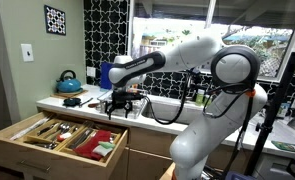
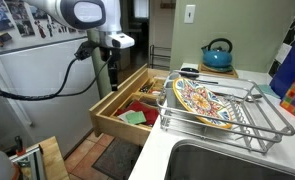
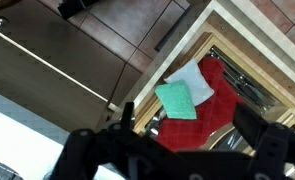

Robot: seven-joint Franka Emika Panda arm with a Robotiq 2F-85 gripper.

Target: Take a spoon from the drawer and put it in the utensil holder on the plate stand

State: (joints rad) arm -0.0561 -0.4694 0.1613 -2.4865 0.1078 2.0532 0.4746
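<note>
Blurred and dark, the fingers [image 3: 92,155] of the hand [image 3: 184,125] fill the bottom of the wrist view. They are spread wide and grip nothing. Through the gap shows the open drawer [image 3: 257,45] below, where a green square pad [image 3: 177,100] overlaps a pale blue one [image 3: 192,78], both lying on a red cloth [image 3: 222,85]. Silvery cutlery [image 3: 249,92] beside the cloth is partly hidden by a finger and too smeared to tell a spoon from a fork. In both exterior views the hand [image 1: 120,103] [image 2: 112,80] hangs above the drawer [image 1: 17,152], touching none of its contents, and its fingertips are too small there to judge. The wire plate stand [image 2: 272,125] sits beside the sink [image 2: 217,165], which the frame's bottom edge cuts off. A patterned plate [image 2: 199,100] leans in the stand, but a utensil holder on it cannot be made out. A teal kettle [image 2: 217,55] stands on the counter [image 1: 49,104] behind the stand.
</note>
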